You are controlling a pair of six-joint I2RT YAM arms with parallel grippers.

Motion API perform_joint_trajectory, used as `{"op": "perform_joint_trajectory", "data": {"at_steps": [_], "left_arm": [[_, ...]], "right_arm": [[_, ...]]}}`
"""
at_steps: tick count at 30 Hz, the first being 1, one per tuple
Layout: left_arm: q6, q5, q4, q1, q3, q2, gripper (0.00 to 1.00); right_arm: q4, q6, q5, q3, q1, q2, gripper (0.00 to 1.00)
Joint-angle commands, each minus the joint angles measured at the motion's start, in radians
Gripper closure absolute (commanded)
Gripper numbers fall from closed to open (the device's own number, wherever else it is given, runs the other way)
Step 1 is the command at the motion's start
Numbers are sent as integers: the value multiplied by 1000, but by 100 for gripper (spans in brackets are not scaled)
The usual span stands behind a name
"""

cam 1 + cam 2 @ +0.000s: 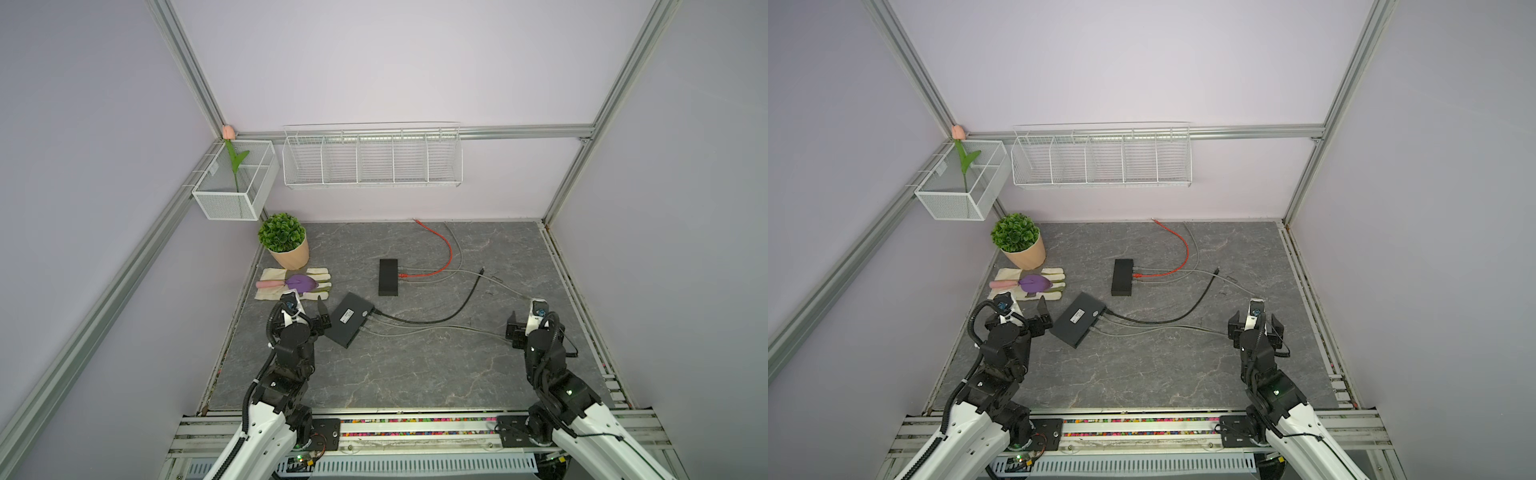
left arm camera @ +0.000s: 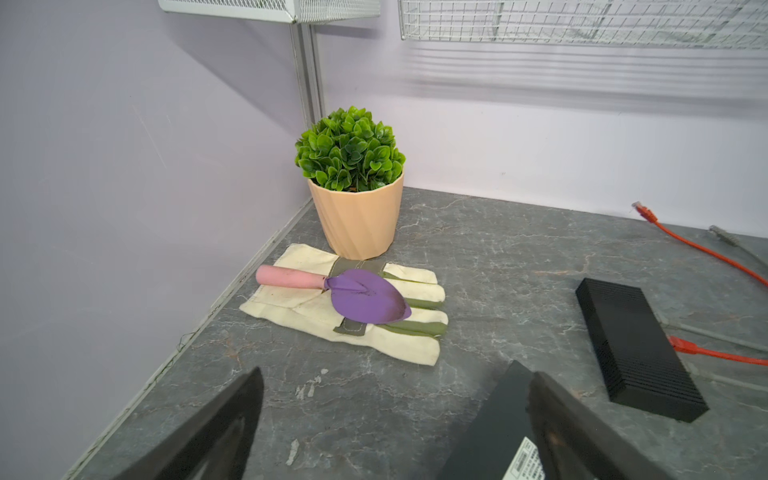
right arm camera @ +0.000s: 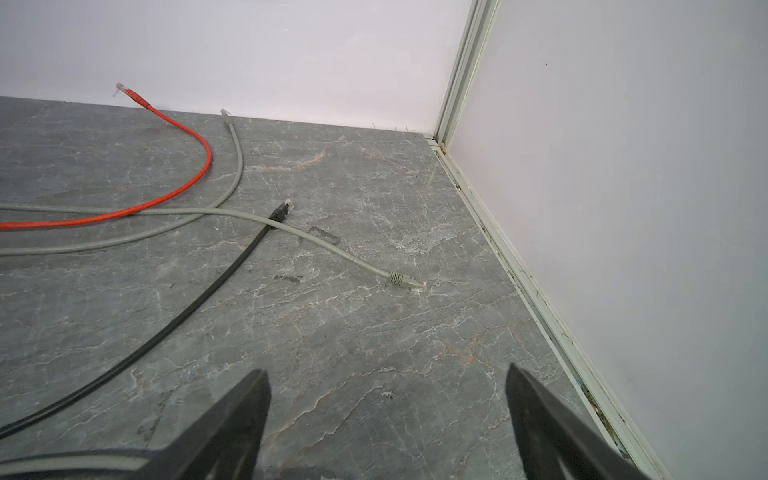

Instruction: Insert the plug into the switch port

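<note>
Standing wide open, the left gripper holds nothing. It is low over the surface, close to the left edge. The near switch lies just beside it, turned at an angle. In the left wrist view one corner of this switch comes between the two fingers, close against one of them; whether that finger touches it, I cannot tell. A black cable and grey cables go out from the side of the near switch that faces the right edge.

The right gripper is also spread fully and has hold of nothing. The grey plug lies free on the surface just ahead of it, near the right edge and apart from both fingers. Its cable runs back toward the far switch, which lies flat at the middle of the surface. A red cable is plugged in the far switch and curves to the back edge, where its other end lies free. The black plug, the free end of the black cable, lies between the far switch and the right edge.

A potted plant stands in the back left corner. In front of it, along the left edge, a cream glove lies flat with a purple trowel on top.
</note>
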Motion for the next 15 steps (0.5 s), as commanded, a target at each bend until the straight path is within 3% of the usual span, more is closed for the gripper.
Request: {"op": "perform_joint_trajectory", "data": {"at_steps": [1, 3, 7, 15], "left_arm": [[15, -61, 52, -7, -60, 17, 0], [27, -68, 159, -8, -124, 71, 1], [9, -73, 84, -15, -52, 150, 1], [-5, -60, -24, -18, -64, 3, 1]], "right_arm": [[58, 14, 29, -31, 7, 21, 10], [92, 15, 28, -40, 6, 59, 11], [110, 19, 30, -21, 6, 141, 11], [117, 22, 35, -15, 7, 172, 12]]}}
